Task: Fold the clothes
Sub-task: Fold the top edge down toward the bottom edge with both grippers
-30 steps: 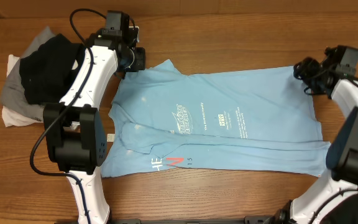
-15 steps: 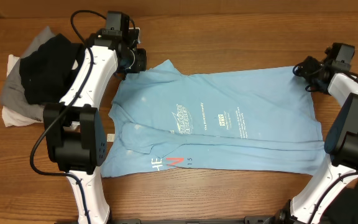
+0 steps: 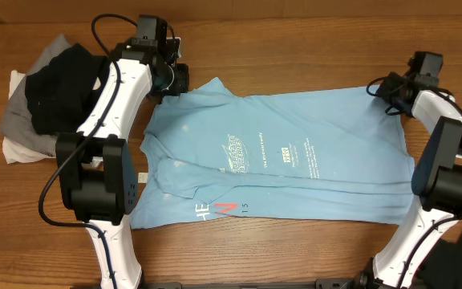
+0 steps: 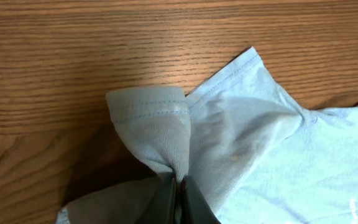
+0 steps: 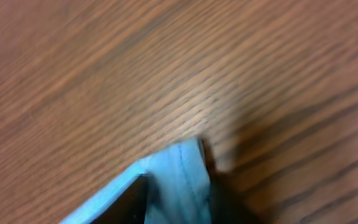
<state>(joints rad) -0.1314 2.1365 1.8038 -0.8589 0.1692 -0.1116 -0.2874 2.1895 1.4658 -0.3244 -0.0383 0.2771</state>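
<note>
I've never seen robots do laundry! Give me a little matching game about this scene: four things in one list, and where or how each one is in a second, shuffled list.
Column one:
1. blue T-shirt
2. clothes pile
3. left hand
4. right hand

Column two:
A. at the shirt's far right corner
B. black, grey and white, heaped on the left
C. shut, pinching a bunched bit of blue fabric
D. spread across the middle of the table

Pairs: 1-D, 2-B, 3-C, 4-A.

free: table (image 3: 295, 48) behind T-shirt (image 3: 295, 152) | obstacle: clothes pile (image 3: 46, 96) far left
</note>
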